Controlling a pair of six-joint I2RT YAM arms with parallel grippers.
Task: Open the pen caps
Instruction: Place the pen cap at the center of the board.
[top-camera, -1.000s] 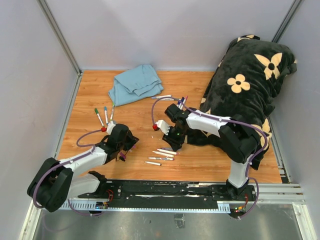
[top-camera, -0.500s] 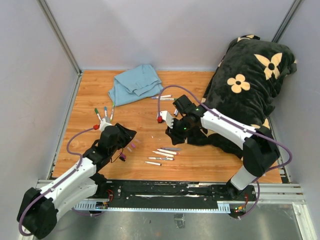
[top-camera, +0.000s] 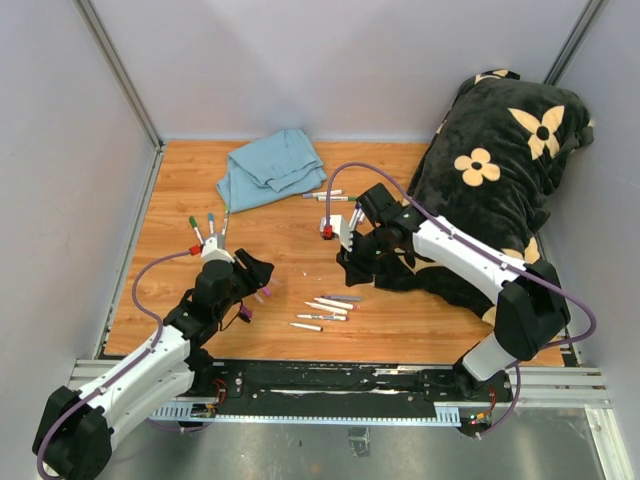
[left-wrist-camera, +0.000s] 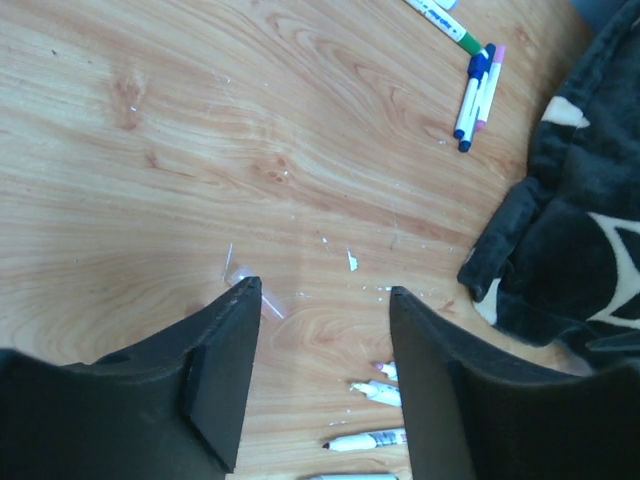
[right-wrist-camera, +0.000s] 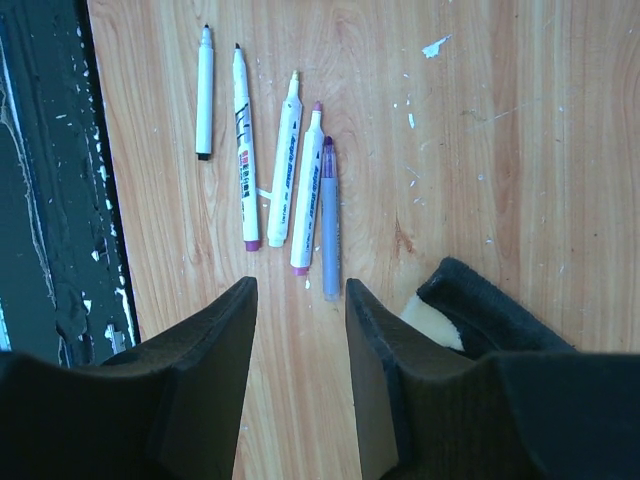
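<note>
Far left in the top view lie three capped markers (top-camera: 211, 228), their ends green, blue and pale. The left gripper (left-wrist-camera: 322, 292) holds its jaws spread over bare table (left-wrist-camera: 150, 150), wider than a second ago. A pink speck (top-camera: 263, 292) beside it is too small to identify, and the wrist view misses it. That view does show pen caps (left-wrist-camera: 463, 42), green, blue and pink, seated on markers. The right gripper (right-wrist-camera: 300, 288), jaws slightly apart and empty, hovers by five uncapped markers (right-wrist-camera: 270, 160). It has shifted toward the half-cropped blanket (right-wrist-camera: 480, 305).
</note>
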